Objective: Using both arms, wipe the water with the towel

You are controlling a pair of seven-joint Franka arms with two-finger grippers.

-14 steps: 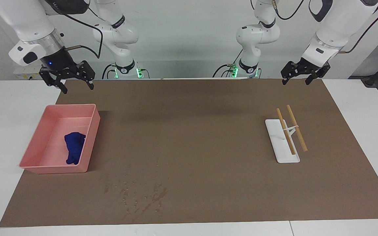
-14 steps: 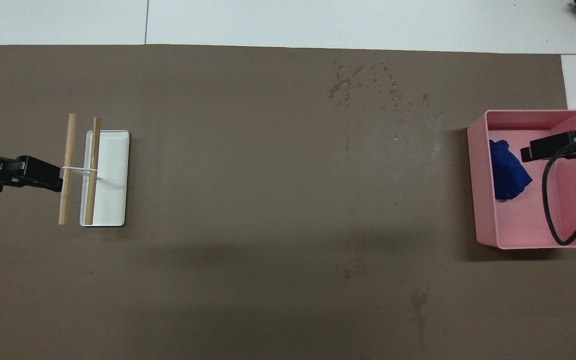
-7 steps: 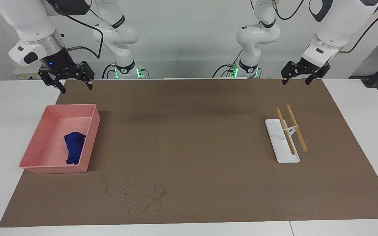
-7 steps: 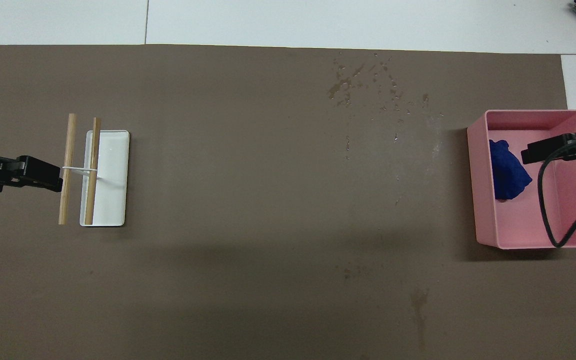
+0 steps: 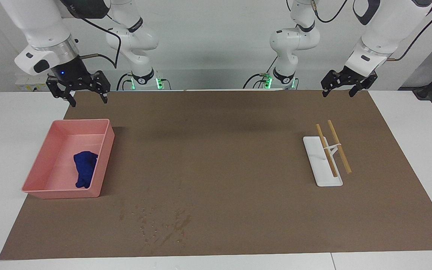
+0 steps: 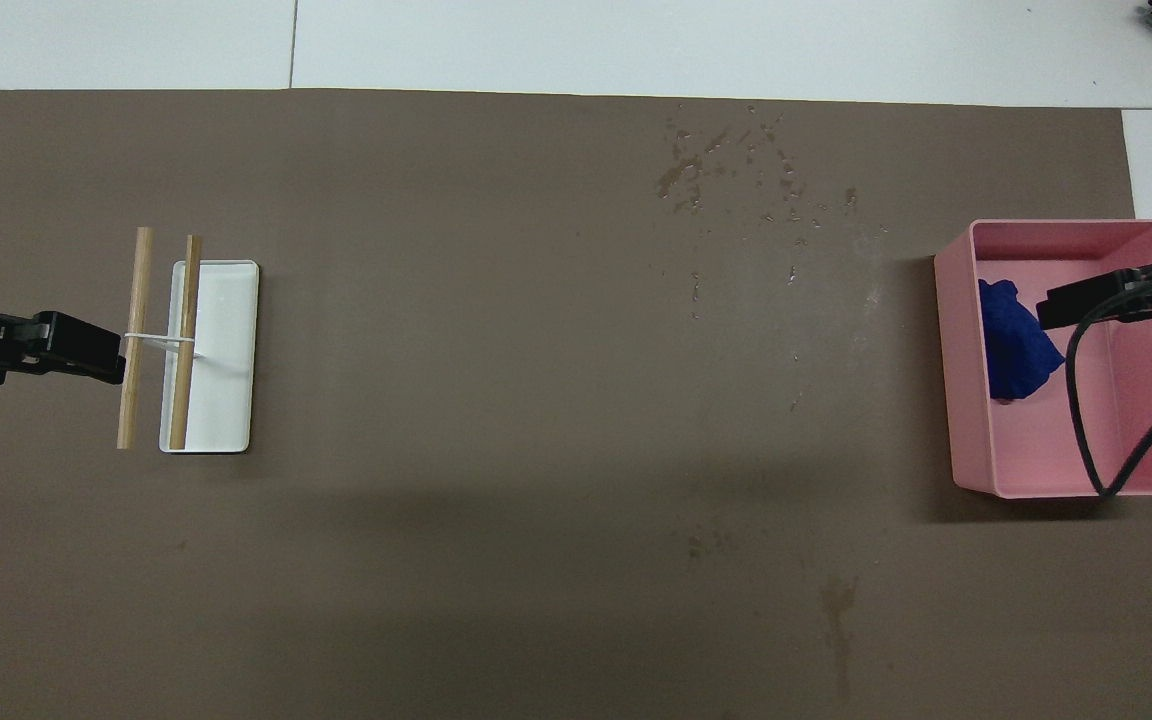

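1. My right gripper hangs open and empty high by the pink bin; my left gripper waits open near the white rack
2. The towel lies bunched in the bin against the wall facing the rack; coming down carelessly, I could strike that wall or shove the bin
3. A shallow pinch might lift only a fold, so the towel drops
4. The water, farther from the robots than the bin, is faint; I could wipe beside it
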